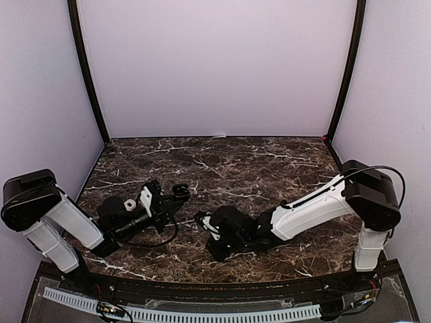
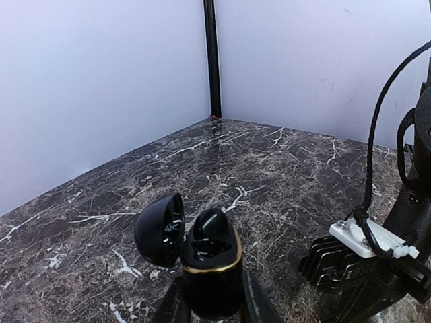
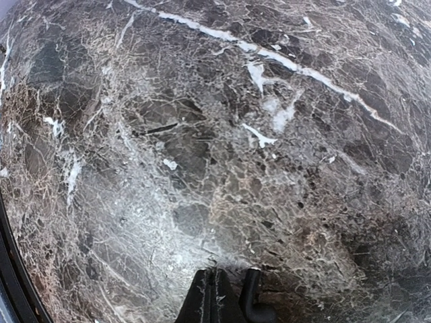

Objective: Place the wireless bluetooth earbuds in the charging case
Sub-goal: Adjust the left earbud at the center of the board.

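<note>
On the dark marble table [image 1: 269, 161], the right arm [image 1: 310, 205] lies low, its right gripper [image 3: 225, 289] clenched on nothing just above the stone, while the left arm [image 1: 67, 225] reaches toward the middle. The left gripper [image 2: 214, 306] grasps the black charging case [image 2: 212, 269] upright by its lower body, gold-rimmed mouth up and lid [image 2: 159, 229] swung open to the left. What looks like a glossy black earbud [image 2: 212, 225] stands in the case's well.

I see a dark, white-veined marble table [image 1: 269, 161] with pale lilac walls [image 1: 215, 67] behind, black posts [image 1: 87, 74] at its far corners, and a white slotted strip [image 1: 202, 314] along its near edge.
</note>
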Robot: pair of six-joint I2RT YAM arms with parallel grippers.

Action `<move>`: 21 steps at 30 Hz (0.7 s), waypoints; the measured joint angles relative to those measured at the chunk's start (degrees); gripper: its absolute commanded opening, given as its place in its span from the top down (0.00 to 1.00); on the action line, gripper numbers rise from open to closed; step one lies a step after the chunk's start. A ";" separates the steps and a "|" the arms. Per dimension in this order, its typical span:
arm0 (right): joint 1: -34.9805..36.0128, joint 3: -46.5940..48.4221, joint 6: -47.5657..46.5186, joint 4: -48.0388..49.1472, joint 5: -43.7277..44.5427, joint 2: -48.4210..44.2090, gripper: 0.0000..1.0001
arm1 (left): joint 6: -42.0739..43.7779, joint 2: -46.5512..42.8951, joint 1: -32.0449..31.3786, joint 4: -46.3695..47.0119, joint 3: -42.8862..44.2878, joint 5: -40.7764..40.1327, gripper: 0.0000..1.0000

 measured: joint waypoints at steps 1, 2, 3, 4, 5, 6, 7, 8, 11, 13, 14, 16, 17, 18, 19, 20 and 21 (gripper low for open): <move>0.00 0.00 -0.17 0.04 -0.09 -0.02 1.00 | 0.00 0.00 0.00 0.00 -0.02 0.00 1.00; 0.00 -0.04 -0.42 0.11 -0.22 -0.15 0.99 | 0.04 0.00 0.00 0.00 -0.02 -0.02 1.00; 0.00 -0.13 -0.66 0.26 -0.31 -0.33 0.97 | 0.07 0.00 0.00 0.00 -0.02 -0.07 1.00; 0.00 -0.66 -0.98 0.98 -0.61 -0.83 0.96 | 0.09 0.00 0.00 0.00 -0.02 -0.13 1.00; 0.00 -1.57 -1.27 1.68 -0.98 -1.84 0.95 | 0.11 0.00 0.00 0.00 -0.02 -0.17 1.00; -0.02 -3.02 -1.66 2.58 -1.44 -3.48 0.93 | 0.11 0.00 0.00 0.00 -0.02 -0.20 1.00; -0.09 -4.44 -2.10 3.28 -2.03 -5.20 0.92 | 0.13 0.00 0.00 0.00 -0.02 -0.20 1.00; -0.20 -5.99 -2.60 4.09 -2.62 -7.17 0.91 | 0.17 0.00 0.00 0.02 -0.04 -0.13 1.00; -0.61 -9.84 -4.13 6.34 -3.87 -12.72 0.86 | 0.61 -0.07 0.00 0.07 -0.28 0.33 1.00; -0.96 -12.09 -5.40 8.02 -4.22 -15.63 0.72 | 0.96 -0.11 0.00 0.09 -0.44 0.76 1.00; -1.25 -13.27 -6.08 8.90 -4.42 -16.74 0.64 | 1.05 -0.11 0.00 0.09 -0.48 1.03 1.00; -2.21 -16.55 -7.93 10.78 -5.22 -19.12 0.55 | 1.25 -0.15 0.00 0.09 -0.55 1.44 1.00; -2.97 -18.71 -9.16 12.37 -5.79 -20.15 0.53 | 1.29 -0.17 0.00 0.09 -0.55 1.64 1.00; -3.93 -20.65 -9.99 13.51 -6.56 -21.00 0.51 | 1.36 -0.20 0.00 0.09 -0.55 1.79 1.00; -4.83 -22.29 -10.51 14.29 -7.19 -21.51 0.51 | 1.40 -0.20 0.00 0.09 -0.55 1.95 1.00; -5.90 -24.00 -11.43 15.28 -8.09 -21.84 0.50 | 1.42 -0.20 0.00 0.09 -0.57 2.12 1.00; -7.02 -25.49 -12.50 16.00 -8.74 -21.88 0.51 | 1.44 -0.20 0.00 0.09 -0.57 2.25 1.00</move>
